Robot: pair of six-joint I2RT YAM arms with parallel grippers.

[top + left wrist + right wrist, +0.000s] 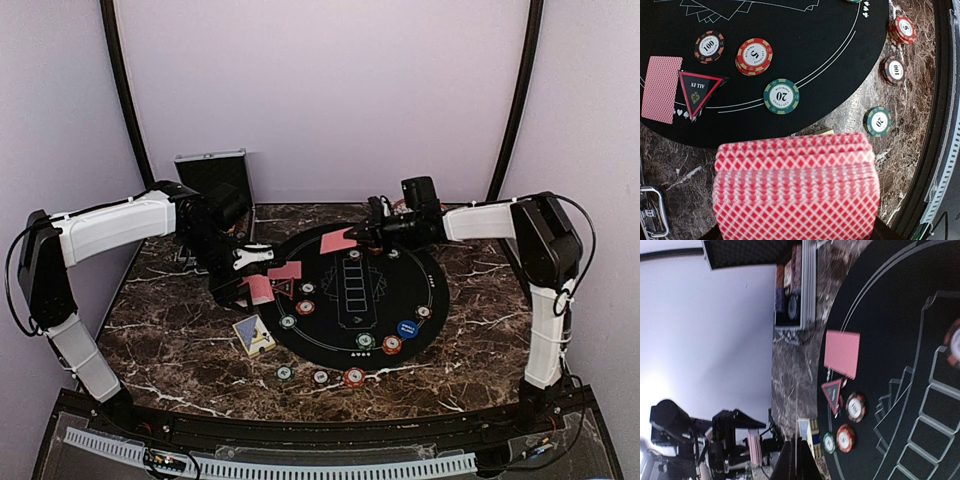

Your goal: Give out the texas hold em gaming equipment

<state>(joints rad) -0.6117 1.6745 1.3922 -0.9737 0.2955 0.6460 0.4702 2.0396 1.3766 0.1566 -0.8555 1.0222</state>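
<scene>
My left gripper is shut on a deck of red-backed cards, held above the mat's left edge; its fingers are hidden under the deck. My right gripper is shut on a single red-backed card, held over the mat's far left part and seen edge-on between the fingers. Another red card lies on the mat beside the red-edged black triangle marker. Chips marked 100, 5 and 20 lie near it.
The round black mat carries more chips, among them a blue one. Three chips lie on the marble in front of the mat. A card box lies left of the mat. The silver case stands open at the back left.
</scene>
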